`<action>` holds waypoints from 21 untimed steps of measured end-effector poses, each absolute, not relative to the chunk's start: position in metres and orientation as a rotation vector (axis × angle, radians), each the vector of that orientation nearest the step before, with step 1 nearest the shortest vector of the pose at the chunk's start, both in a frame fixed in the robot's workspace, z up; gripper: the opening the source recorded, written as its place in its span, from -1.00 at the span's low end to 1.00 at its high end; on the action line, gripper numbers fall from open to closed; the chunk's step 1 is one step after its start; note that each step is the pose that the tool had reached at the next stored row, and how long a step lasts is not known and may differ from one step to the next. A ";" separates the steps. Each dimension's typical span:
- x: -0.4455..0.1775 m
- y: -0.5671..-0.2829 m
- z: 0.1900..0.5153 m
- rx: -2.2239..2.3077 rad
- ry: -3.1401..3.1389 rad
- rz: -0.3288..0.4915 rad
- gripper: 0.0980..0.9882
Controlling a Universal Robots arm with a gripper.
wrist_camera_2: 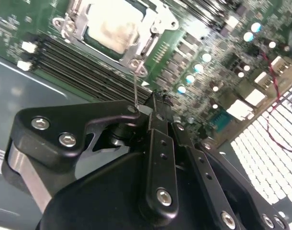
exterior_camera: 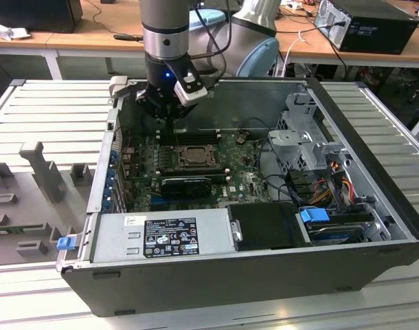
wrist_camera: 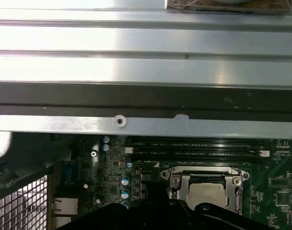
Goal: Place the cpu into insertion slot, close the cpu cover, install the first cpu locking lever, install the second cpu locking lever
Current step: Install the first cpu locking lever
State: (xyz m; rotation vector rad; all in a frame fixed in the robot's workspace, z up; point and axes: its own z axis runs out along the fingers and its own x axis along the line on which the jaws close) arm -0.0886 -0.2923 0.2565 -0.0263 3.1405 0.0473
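Your gripper point(wrist_camera_2: 153, 103), jaws seemingly pinched together around a thin, springy wire locking lever point(wrist_camera_2: 135, 88), hovers at 12 o'clock of the insertion slot point(exterior_camera: 192, 155), where the light, fragile cpu point(wrist_camera_2: 112, 29) sits under the stiff cpu cover point(wrist_camera_2: 151, 36).

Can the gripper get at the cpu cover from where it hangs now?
Probably yes: the gripper hangs just above the cpu cover, which lies flat over the cpu, with nothing between them.
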 end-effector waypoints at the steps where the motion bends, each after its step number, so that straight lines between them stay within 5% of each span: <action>1: -0.086 -0.292 0.256 -0.027 3.141 0.047 -0.98; 16: -0.040 -0.292 0.256 -0.026 3.140 0.050 -0.98; 21: -0.040 -0.292 0.255 -0.027 3.137 0.145 -0.98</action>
